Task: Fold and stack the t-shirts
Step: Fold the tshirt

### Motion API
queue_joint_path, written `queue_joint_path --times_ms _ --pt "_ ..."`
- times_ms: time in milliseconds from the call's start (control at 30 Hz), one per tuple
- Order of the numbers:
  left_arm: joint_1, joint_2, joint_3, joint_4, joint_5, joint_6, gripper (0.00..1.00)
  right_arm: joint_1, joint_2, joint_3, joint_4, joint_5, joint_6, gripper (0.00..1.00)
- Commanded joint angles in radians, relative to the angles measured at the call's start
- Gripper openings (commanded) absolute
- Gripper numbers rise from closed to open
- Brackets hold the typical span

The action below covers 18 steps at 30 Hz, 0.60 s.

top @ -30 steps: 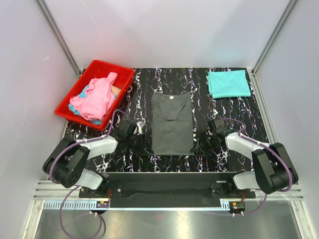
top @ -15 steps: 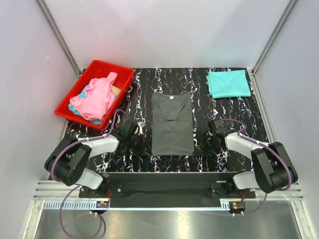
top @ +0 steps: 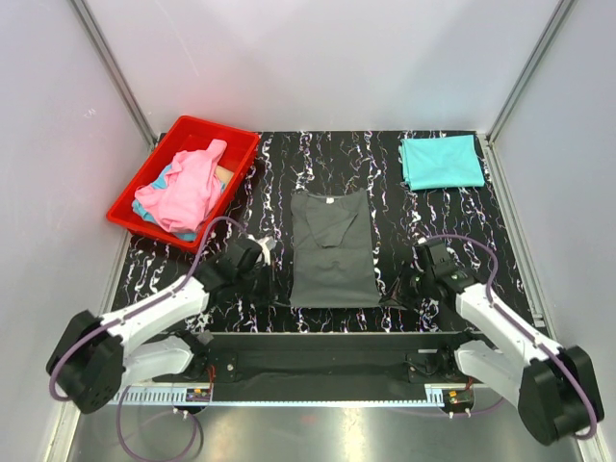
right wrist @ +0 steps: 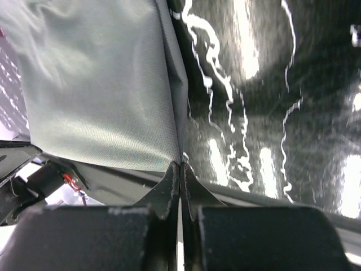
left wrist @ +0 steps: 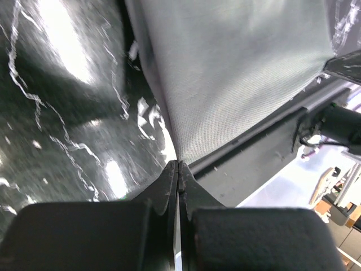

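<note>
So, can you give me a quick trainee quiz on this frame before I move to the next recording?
1. True or false: the teal t-shirt lies folded on the table, outside the red bin.
2. Where on the dark grey t-shirt are the left gripper and right gripper shut? A collar; B near hem corners; C sleeves.
3. What colour is the top shirt in the bin?
Key: 1 true; 2 B; 3 pink.
</note>
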<state>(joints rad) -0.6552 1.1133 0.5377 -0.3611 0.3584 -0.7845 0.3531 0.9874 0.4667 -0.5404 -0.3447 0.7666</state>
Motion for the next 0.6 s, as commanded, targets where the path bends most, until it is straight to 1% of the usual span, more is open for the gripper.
queue_joint_path --times_ms 0,67,233,367,500,567 --pt "-0.033 -0.078 0.001 -0.075 -0.052 -0.041 0.00 0.010 -0.070 -0.020 -0.079 -0.010 0.017 0.00" --pt "-0.052 -0.102 -0.005 -0.084 -0.047 -0.059 0.00 0.020 -0.110 -0.020 -0.113 -0.014 0.025 0.00" --pt "-0.142 -0.161 -0.004 -0.102 -0.087 -0.128 0.00 0.064 -0.205 -0.005 -0.174 -0.011 0.049 0.00" --pt "-0.201 -0.208 0.018 -0.170 -0.142 -0.183 0.00 0.096 -0.278 0.042 -0.274 0.018 0.071 0.00" --pt "-0.210 -0.216 0.042 -0.190 -0.180 -0.193 0.00 0.099 -0.294 0.078 -0.302 0.032 0.062 0.00" --pt "-0.210 -0.184 0.059 -0.203 -0.194 -0.171 0.00 0.098 -0.283 0.102 -0.293 0.050 0.050 0.00"
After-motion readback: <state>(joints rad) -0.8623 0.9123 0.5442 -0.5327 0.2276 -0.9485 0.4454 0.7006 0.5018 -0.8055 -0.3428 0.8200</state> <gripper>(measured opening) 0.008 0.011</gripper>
